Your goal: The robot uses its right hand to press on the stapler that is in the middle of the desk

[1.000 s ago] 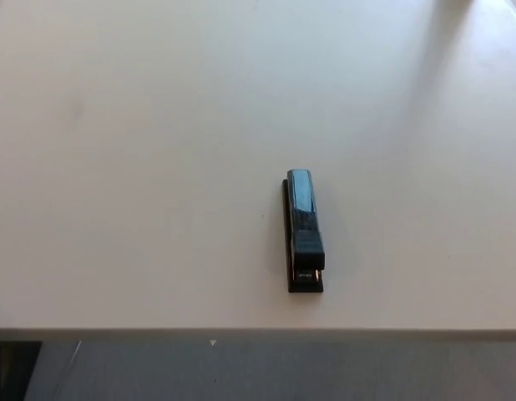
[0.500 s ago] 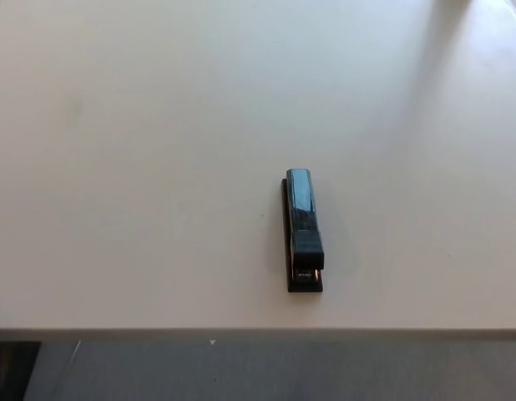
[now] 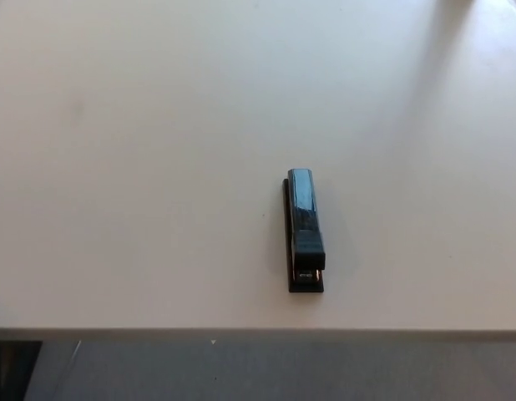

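A black stapler (image 3: 304, 230) lies on the pale desk (image 3: 158, 167), a little right of centre and close to the front edge. Its long axis runs away from me, with the glossy top arm facing up. Nothing touches it. Neither of my hands shows in the head view.
The desk's front edge (image 3: 258, 332) runs across the bottom of the picture, with grey floor (image 3: 266, 372) below it. A dark object (image 3: 12, 368) sits at the bottom left corner under the desk.
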Controlling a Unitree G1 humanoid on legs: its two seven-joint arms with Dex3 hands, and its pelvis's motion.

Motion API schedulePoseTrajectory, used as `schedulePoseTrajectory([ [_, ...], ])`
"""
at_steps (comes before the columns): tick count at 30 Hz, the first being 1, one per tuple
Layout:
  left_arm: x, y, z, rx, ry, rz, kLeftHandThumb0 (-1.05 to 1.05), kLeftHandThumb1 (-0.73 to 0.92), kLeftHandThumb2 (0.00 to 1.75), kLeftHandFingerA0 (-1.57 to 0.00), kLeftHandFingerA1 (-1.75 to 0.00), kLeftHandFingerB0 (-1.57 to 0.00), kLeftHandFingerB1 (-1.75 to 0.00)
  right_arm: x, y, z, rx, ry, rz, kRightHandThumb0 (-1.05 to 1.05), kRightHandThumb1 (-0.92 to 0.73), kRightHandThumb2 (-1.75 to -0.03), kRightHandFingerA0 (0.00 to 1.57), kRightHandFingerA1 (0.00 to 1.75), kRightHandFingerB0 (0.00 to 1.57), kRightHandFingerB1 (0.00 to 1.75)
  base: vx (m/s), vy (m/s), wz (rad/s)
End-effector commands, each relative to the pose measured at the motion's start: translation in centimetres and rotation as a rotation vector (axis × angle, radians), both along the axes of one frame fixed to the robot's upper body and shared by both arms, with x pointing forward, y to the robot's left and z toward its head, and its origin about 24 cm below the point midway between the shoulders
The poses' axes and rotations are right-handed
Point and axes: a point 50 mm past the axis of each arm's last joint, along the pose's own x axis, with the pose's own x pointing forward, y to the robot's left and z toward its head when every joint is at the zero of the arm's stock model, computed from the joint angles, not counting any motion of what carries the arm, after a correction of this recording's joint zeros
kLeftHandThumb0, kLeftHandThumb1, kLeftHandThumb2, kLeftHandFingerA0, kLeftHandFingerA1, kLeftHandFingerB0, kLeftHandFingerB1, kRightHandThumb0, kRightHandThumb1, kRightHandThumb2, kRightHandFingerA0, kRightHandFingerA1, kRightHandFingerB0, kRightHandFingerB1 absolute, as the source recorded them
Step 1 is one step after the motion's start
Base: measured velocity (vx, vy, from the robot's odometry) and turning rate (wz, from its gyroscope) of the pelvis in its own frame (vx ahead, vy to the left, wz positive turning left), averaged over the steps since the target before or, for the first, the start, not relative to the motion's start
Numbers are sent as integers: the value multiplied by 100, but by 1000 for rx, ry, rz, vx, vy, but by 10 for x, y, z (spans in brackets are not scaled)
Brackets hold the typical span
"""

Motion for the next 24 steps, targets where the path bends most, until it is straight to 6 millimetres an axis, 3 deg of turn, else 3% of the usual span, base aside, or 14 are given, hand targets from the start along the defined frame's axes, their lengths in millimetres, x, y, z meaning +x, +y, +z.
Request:
schedulePoseTrajectory([
  [1, -10, 8, 3, 5, -18, -1, -51, 92, 95, -9, -36, 0, -21, -49, -29, 11, -22, -25, -347, -14, -72, -62, 97, 65, 71, 78, 0, 0, 0],
  [3, -13, 9, 3, 12, -5, -3, -52, 92, 96, -9, -37, 0, -22, -56, -33, 15, -43, -78, -428, -16, -76, -62, 95, 72, 68, 89, 0, 0, 0],
  [4, -13, 9, 3, 5, -2, 5, -50, 92, 93, -11, -36, 0, -21, -61, -40, 21, -76, -112, -510, -21, -77, -63, 100, 67, 67, 53, 0, 0, 0],
  [6, -15, 8, 3, 7, -4, -3, -53, 89, 104, -4, -38, 0, -25, -67, -51, 31, -128, -192, -634, -22, -67, -60, 103, 61, 75, 53, 0, 0, 0],
  [7, -16, 8, 3, 13, -1, -7, -49, 92, 93, -11, -37, 0, -22, -69, -56, 36, -151, -233, -689, -25, -73, -62, 104, 62, 80, 55, 0, 0, 0],
  [9, -16, 8, 3, 18, -2, -10, -50, 92, 93, -10, -39, -1, -22, -67, -71, 53, -231, -285, -771, -20, -68, -60, 89, 55, 59, 45, 0, 0, 0],
  [10, -16, 8, 3, 20, -2, -11, -50, 92, 93, -10, -39, -1, -22, -67, -73, 56, -252, -287, -782, -20, -68, -60, 89, 55, 59, 45, 0, 0, 0],
  [12, -15, 8, 3, 12, -8, -17, -51, 92, 96, -9, -38, 0, -22, -56, -92, 84, -380, -413, -846, -24, -79, -63, 102, 76, 76, 60, 0, 0, 0],
  [13, -14, 8, 4, 9, -11, -10, -50, 92, 95, -9, -37, 0, -22, -50, -98, 95, -402, -488, -860, -19, -80, -64, 107, 76, 78, 61, 0, 0, 0],
  [16, -11, 9, 5, 11, -18, -11, -51, 91, 96, -9, -38, 0, -22, -37, -109, 118, -487, -541, -838, -20, -81, -64, 104, 78, 77, 62, 0, 0, 0],
  [18, -10, 10, 6, 1, -20, -4, -46, 92, 90, -5, -33, -1, -21, -21, -119, 148, -556, -687, -798, -23, -80, -65, 122, 81, 69, 57, 0, 0, 0],
  [21, -8, 10, 6, 13, -11, -5, -50, 92, 90, -11, -36, -1, -21, 4, -121, 195, -654, -934, -660, -24, -82, -64, 122, 100, 68, 87, 0, 0, 0],
  [23, -7, 10, 7, 19, -12, -12, -50, 92, 91, -10, -36, 0, -22, 18, -114, 221, -713, -1025, -594, -25, -80, -63, 122, 106, 74, 92, 0, 0, 0],
  [24, -6, 10, 7, 17, -20, -12, -49, 92, 93, -10, -37, -1, -22, 31, -105, 244, -739, -1114, -489, -24, -80, -63, 115, 129, 67, 115, 0, 0, 0],
])
